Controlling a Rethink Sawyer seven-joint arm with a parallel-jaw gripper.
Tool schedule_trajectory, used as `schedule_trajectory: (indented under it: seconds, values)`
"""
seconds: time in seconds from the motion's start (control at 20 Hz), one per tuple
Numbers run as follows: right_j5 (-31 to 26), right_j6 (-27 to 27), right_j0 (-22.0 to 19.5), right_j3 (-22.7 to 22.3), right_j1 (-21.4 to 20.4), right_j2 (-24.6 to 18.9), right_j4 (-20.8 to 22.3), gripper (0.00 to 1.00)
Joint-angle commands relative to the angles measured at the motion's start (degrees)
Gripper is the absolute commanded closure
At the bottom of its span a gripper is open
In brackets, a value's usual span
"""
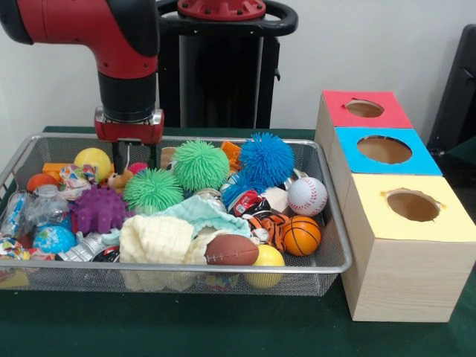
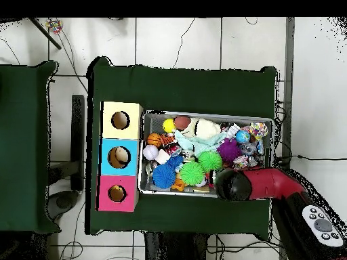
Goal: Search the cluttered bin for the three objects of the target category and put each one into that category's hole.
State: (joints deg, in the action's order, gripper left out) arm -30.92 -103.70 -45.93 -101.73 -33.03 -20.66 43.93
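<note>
One black pincer (image 1: pixel 135 158) I see lowered into the silver wire-mesh bin (image 1: pixel 327 245), fingers parted above the small tan-brown plush animal (image 1: pixel 119 179); the red-surround hole (image 1: pixel 364 108) sits at the counter's far corner.

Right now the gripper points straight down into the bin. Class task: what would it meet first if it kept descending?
Probably the small tan plush, which lies right under the gripper at the bin's far rim; depth is unclear.
</note>
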Motion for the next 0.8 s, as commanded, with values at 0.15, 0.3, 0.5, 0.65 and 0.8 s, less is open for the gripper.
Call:
schedule_trajectory:
  seconds: [0.15,0.3,0.5,0.65,0.8]
  values:
    - [1.5,12.4,-1.6,0.6,2.1,-4.8,5.6,0.00]
    - [4.3,11.4,-2.5,0.7,3.4,-5.9,6.4,0.00]
    - [6.4,9.3,-1.9,1.8,3.8,-6.0,7.9,0.00]
    - [9.1,7.0,-2.0,2.0,3.1,-5.0,9.5,0.00]
    - [11.3,4.9,-1.5,3.3,3.1,-3.7,11.1,0.00]
